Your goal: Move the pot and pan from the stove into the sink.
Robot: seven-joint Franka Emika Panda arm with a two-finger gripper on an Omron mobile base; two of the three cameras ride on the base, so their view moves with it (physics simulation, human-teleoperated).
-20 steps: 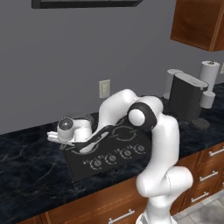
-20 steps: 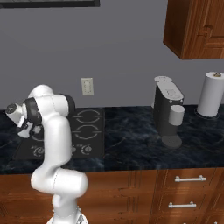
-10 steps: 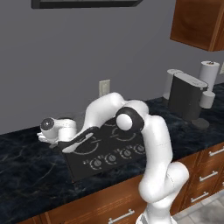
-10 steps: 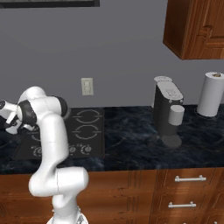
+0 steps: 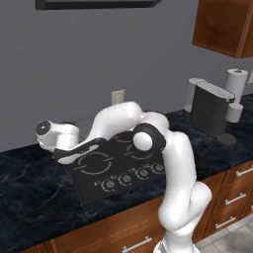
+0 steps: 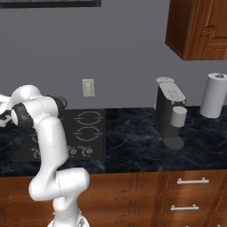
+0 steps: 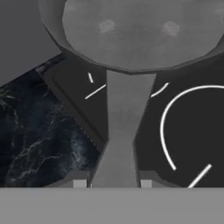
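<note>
The shallow grey pan (image 7: 140, 30) is held up above the black stove (image 7: 183, 131), its long handle (image 7: 120, 131) running down between my fingertips. My gripper (image 7: 113, 181) is shut on that handle, a pad against each side. From the left base view the hand and gripper (image 5: 66, 154) hover low just past the stove's (image 5: 118, 168) far left corner, with the pan (image 5: 85, 128) just behind the forearm. In the right base view the stove (image 6: 88, 133) lies beside my arm. The pot and the sink are out of view.
A dark coffee machine (image 5: 210, 108) and a paper towel roll (image 5: 236, 81) stand on the black marble counter (image 5: 29, 197) to the right. A wooden wall cabinet (image 6: 199, 26) hangs above them. Drawers run along the counter front.
The arm has edged a little further left, to just past the stove's far left corner. The jaws have stayed shut on the pan's handle.
</note>
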